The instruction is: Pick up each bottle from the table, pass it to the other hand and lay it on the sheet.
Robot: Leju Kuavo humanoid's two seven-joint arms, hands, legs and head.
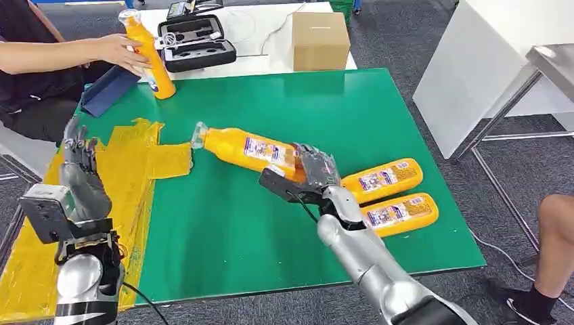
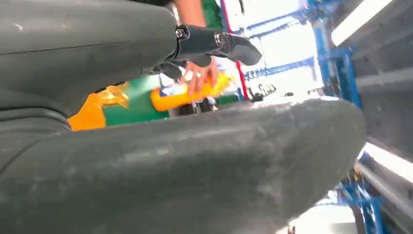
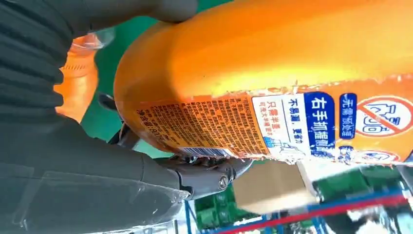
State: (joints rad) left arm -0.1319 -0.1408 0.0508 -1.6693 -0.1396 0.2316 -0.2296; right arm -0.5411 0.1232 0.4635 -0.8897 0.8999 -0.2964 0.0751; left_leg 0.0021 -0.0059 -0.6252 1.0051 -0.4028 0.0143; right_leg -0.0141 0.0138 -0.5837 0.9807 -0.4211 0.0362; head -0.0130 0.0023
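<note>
right hand (image 1: 313,175) grips an orange labelled bottle (image 1: 247,149) mid-table, clear cap toward the yellow sheet (image 1: 145,159); left hand (image 1: 79,152) spread, empty.

Green tabletop (image 1: 223,223) with a crumpled yellow plastic sheet (image 1: 135,162) along its left side. At centre, the right hand (image 1: 313,175) grips the base of an orange plastic bottle with a printed label (image 1: 247,147), its cap end pointing left toward the sheet. Two more orange labelled bottles (image 1: 389,196) lie side by side just right of that hand. The left hand (image 1: 80,157) is raised over the sheet. At the far left corner, a person's hand (image 1: 120,51) holds a fourth orange bottle (image 1: 150,57) upright, beside a dark blue folder (image 1: 107,89). Behind the tabletop stand an open black case (image 1: 196,44) and a brown cardboard box (image 1: 320,40).
</note>
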